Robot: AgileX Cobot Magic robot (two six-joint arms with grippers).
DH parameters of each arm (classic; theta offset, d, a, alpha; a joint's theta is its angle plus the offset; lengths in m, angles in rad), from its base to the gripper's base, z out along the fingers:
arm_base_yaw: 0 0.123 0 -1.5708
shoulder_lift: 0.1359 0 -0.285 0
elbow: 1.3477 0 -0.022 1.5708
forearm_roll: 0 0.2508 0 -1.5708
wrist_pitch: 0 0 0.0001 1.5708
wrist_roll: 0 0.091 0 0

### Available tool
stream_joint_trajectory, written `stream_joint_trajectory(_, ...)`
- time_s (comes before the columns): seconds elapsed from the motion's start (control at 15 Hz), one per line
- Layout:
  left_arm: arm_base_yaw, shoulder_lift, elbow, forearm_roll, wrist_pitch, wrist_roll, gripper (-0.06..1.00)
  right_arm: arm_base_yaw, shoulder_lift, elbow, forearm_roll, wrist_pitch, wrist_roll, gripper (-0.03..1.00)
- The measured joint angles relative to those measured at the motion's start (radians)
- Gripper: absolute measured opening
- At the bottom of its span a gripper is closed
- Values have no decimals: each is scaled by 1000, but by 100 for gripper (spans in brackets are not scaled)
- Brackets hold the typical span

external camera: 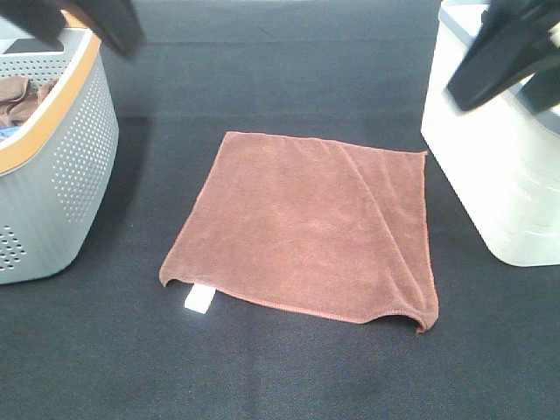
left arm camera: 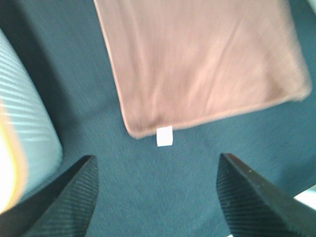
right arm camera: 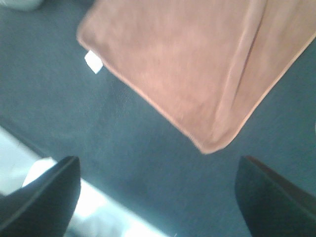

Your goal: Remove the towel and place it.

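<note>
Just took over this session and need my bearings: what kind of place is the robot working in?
Probably a lab tabletop mocked up for laundry sorting, not a real home. A rust-brown towel lies flat on a dark cloth-covered table, between a grey perforated basket holding more cloth and a white bin.

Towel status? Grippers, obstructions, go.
Left gripper open, empty. Right gripper open, empty. Towel spread on the table, one ridge fold, tag out. Basket left, white bin right, both apart from it.
</note>
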Motion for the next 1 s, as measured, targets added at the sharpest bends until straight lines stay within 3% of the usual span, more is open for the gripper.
stream_joint_trajectory(0.2,0,-143,123,39,-1,0,65,0,-219,5,-12,5,0,81)
stream_joint_trajectory(0.33,0,-219,277,40,-1,0,65,0,-306,13,-30,5,1,81)
stream_joint_trajectory(0.47,0,-304,465,35,-1,0,65,0,-462,120,-67,8,2,81)
stream_joint_trajectory(0.53,0,-304,465,35,-1,0,65,0,-462,120,-67,8,2,81)
stream_joint_trajectory(0.73,0,-461,712,13,-18,-1,65,0,-665,403,-117,10,63,81)
stream_joint_trajectory(1.0,0,-748,991,13,-213,4,65,0,-835,666,-225,14,81,81)
